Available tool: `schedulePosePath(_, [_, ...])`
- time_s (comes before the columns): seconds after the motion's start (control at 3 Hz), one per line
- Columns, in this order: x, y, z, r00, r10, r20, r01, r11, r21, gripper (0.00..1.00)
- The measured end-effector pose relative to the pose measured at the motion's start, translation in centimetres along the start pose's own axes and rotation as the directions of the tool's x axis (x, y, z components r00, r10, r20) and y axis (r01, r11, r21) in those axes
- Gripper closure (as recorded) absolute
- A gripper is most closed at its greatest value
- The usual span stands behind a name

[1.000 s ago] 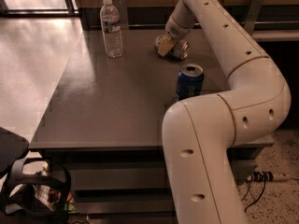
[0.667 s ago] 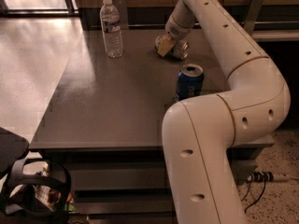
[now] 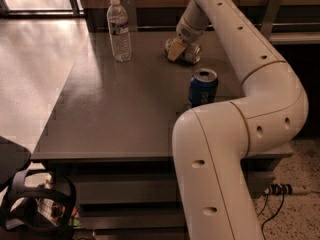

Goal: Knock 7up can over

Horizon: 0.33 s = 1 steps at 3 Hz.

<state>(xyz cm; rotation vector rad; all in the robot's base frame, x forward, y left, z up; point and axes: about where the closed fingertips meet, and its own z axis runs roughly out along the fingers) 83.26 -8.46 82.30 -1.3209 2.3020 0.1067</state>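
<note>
The 7up can (image 3: 190, 53) is pale silver-green and lies on its side at the far middle of the dark table (image 3: 115, 109), its long side facing the camera. My gripper (image 3: 176, 49) is right at the can, touching its left side, low over the tabletop. The white arm (image 3: 260, 79) reaches from the near right up and over to it, and hides part of the can's body.
A dark blue Pepsi can (image 3: 202, 87) stands upright in the middle right, close to the arm. A clear water bottle (image 3: 120, 30) stands at the far left. A wall runs behind the table. A dark object (image 3: 35, 204) sits on the floor at the near left.
</note>
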Motion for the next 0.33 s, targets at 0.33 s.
schedulePosePath(0.33, [-0.05, 0.00, -0.01, 1.000, 0.000, 0.000, 0.000, 1.0000, -0.001, 0.00])
